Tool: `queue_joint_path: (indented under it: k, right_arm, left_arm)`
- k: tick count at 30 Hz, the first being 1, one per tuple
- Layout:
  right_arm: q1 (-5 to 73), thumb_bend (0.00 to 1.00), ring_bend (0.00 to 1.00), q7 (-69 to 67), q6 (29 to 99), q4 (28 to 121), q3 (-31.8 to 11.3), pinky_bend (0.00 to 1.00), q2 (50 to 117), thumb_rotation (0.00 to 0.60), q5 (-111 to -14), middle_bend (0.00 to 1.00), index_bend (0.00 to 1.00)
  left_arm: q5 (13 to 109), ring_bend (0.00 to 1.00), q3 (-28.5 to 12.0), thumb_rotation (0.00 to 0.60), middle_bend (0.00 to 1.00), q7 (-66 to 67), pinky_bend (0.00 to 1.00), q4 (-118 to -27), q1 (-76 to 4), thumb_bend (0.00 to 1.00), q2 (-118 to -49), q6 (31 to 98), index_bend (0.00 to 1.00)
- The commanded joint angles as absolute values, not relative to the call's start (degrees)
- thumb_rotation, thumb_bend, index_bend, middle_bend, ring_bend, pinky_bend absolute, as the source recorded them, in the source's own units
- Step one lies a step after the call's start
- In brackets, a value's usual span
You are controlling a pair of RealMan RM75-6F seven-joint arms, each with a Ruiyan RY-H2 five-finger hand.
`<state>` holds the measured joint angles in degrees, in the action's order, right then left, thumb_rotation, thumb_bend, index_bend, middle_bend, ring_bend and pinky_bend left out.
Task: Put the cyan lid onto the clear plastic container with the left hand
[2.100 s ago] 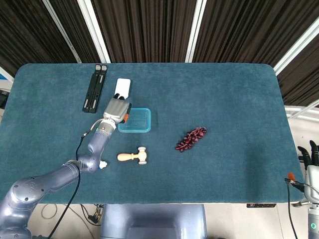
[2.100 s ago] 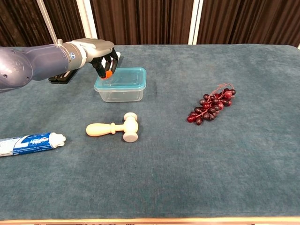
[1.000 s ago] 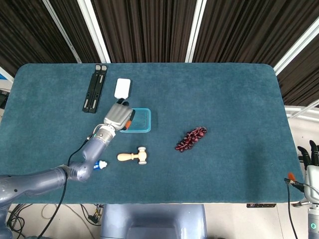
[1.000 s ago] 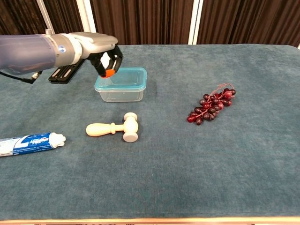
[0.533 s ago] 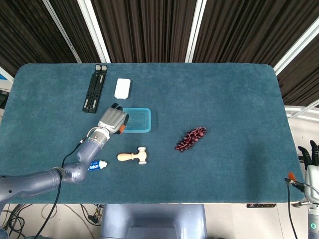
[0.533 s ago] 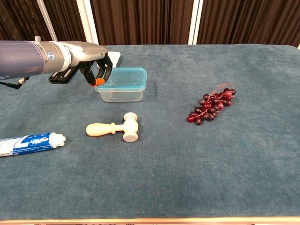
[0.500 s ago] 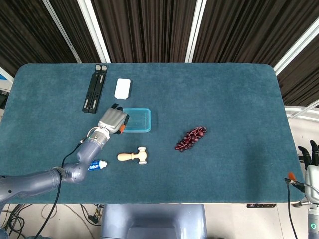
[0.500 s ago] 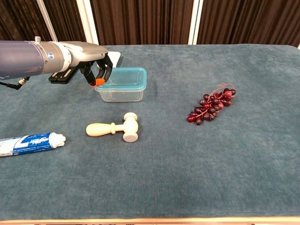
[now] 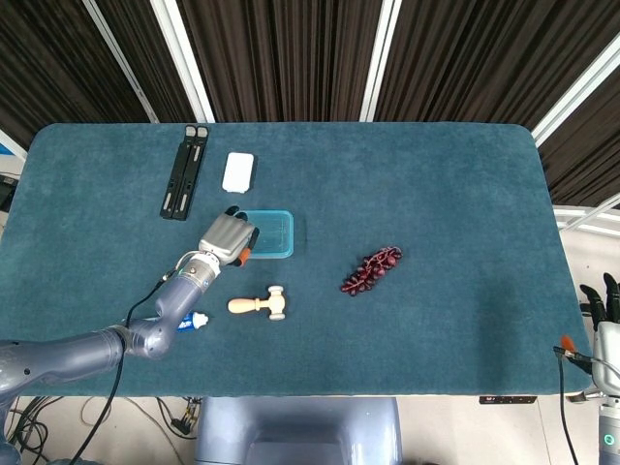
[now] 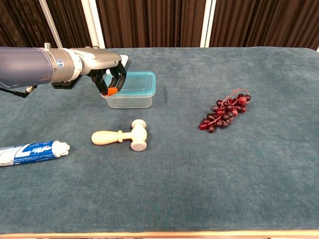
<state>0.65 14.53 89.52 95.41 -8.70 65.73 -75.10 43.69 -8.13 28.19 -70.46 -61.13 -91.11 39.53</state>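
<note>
The left hand has its fingers curled at the near left corner of the cyan lid, which sits on the clear plastic container.

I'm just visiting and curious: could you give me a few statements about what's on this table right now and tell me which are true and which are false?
1. The cyan lid sits on top of the clear plastic container. True.
2. The grapes lie inside the container. False: they lie on the table, well apart from it.
3. The left hand holds the wooden mallet. False: the mallet lies alone on the table.
4. A toothpaste tube lies on the table. True.
</note>
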Motion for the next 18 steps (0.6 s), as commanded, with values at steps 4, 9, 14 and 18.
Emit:
queue_joint_path:
  k: [4, 9, 14, 18]
  right_arm:
    - [0.64, 0.29, 0.03, 14.65, 89.57, 95.47, -8.76, 0.0, 65.76, 0.6, -74.97, 0.04, 0.18]
    - [0.62, 0.29, 0.03, 14.73, 89.61, 95.46, -8.81, 0.0, 65.82, 0.6, -74.87, 0.04, 0.18]
    - [0.62, 0.29, 0.03, 14.74, 89.66, 95.45, -8.87, 0.0, 65.83, 0.6, -74.8, 0.04, 0.18]
    - [0.62, 0.29, 0.03, 14.74, 89.67, 95.48, -8.88, 0.0, 65.83, 0.6, -74.78, 0.04, 0.18]
  left_arm:
    - [43.58, 0.2, -7.45, 0.6, 0.59, 28.53, 0.12, -69.89, -61.15, 0.49, -91.35, 39.83, 0.66]
    - [43.72, 0.2, -7.06, 0.6, 0.59, 28.14, 0.12, -69.54, -60.95, 0.49, -91.43, 39.7, 0.66]
    - [44.23, 0.2, -6.67, 0.6, 0.59, 27.6, 0.12, -68.74, -60.77, 0.49, -91.75, 39.44, 0.66]
    - [44.92, 0.2, -6.28, 0.6, 0.59, 27.5, 0.12, -68.3, -60.67, 0.49, -92.09, 39.42, 0.66]
